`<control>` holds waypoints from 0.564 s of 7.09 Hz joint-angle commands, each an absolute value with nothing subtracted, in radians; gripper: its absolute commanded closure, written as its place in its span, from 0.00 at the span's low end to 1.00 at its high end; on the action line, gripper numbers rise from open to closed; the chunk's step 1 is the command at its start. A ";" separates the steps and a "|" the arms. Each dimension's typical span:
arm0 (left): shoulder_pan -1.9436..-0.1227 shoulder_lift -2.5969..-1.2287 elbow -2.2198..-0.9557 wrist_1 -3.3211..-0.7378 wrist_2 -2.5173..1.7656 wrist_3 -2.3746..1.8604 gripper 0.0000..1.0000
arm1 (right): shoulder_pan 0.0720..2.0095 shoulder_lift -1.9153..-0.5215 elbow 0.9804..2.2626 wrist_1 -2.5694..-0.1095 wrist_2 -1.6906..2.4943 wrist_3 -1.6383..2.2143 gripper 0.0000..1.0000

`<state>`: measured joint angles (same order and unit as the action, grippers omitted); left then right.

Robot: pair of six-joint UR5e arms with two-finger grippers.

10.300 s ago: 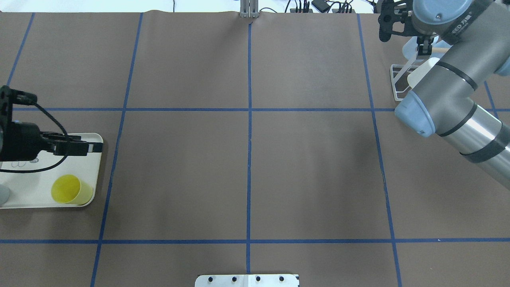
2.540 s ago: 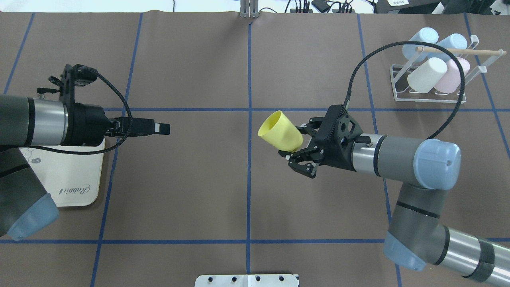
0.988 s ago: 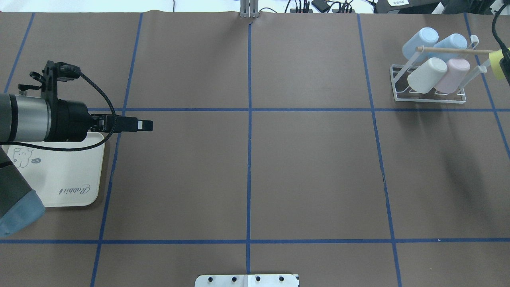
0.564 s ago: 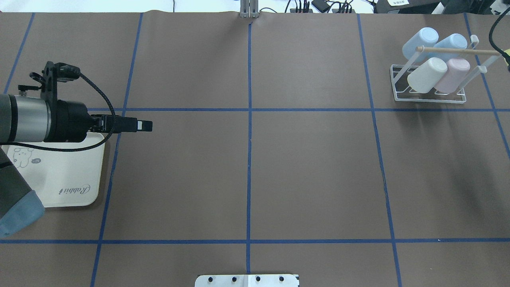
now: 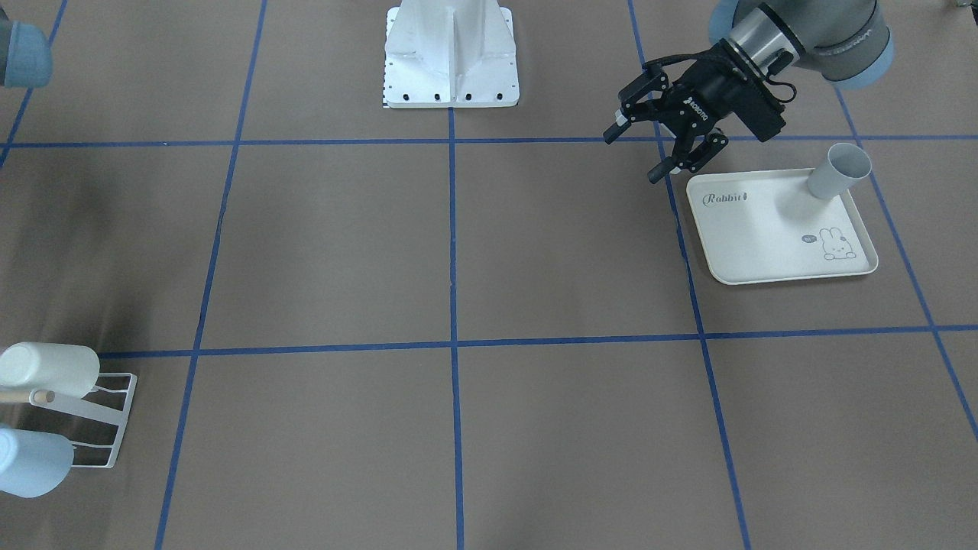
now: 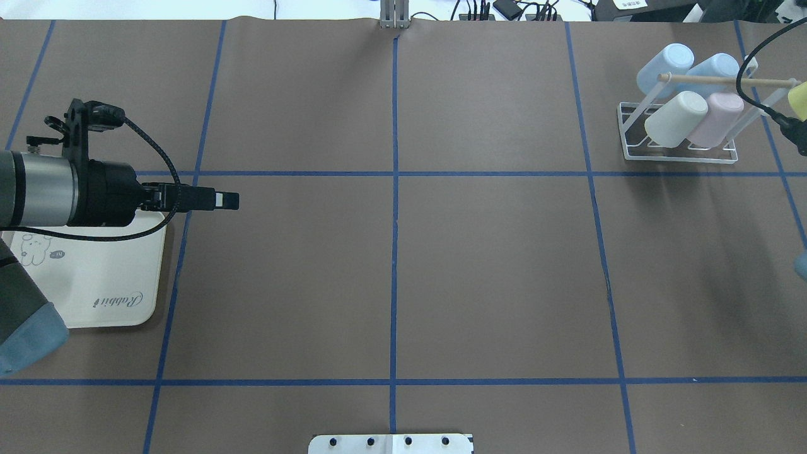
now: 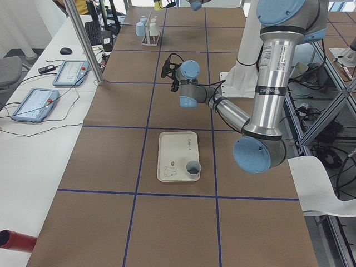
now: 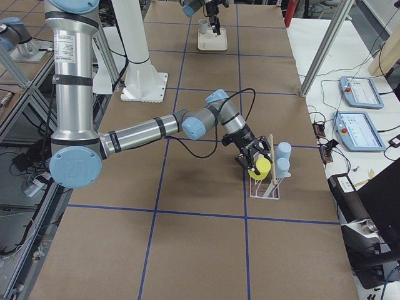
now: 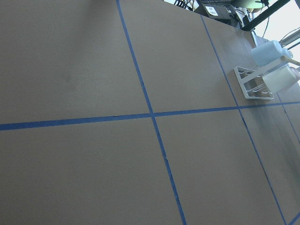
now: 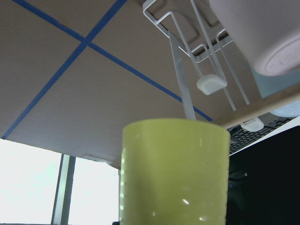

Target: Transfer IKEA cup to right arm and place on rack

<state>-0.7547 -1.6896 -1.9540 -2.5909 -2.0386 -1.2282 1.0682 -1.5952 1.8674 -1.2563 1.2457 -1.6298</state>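
Note:
The yellow IKEA cup [image 10: 174,174] fills the lower middle of the right wrist view, held in my right gripper [image 8: 255,161], which is shut on it. In the right exterior view the yellow cup [image 8: 260,167] hangs just beside the white wire rack [image 8: 265,190], at its wooden rod. Overhead, only a sliver of the cup [image 6: 799,99] shows at the right edge, next to the rack [image 6: 678,156]. My left gripper [image 5: 634,156] hovers open and empty over the table by the tray's near corner.
The rack holds two light-blue cups [image 6: 665,63], a white one [image 6: 668,118] and a pink one [image 6: 715,120]. A cream rabbit tray [image 5: 764,237] carries one grey cup [image 5: 838,170]. The robot's white base [image 5: 451,53] stands at mid-table.
The right arm carried the yellow cup from the table's middle to the rack; over the last second it shifted slightly at the right edge. The left gripper has moved a short way and risen a little.

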 commanded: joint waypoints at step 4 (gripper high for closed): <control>-0.753 -1.689 -1.951 -2.592 -2.039 -1.227 0.00 | 1.012 -1.542 1.784 -1.258 1.163 -1.623 1.00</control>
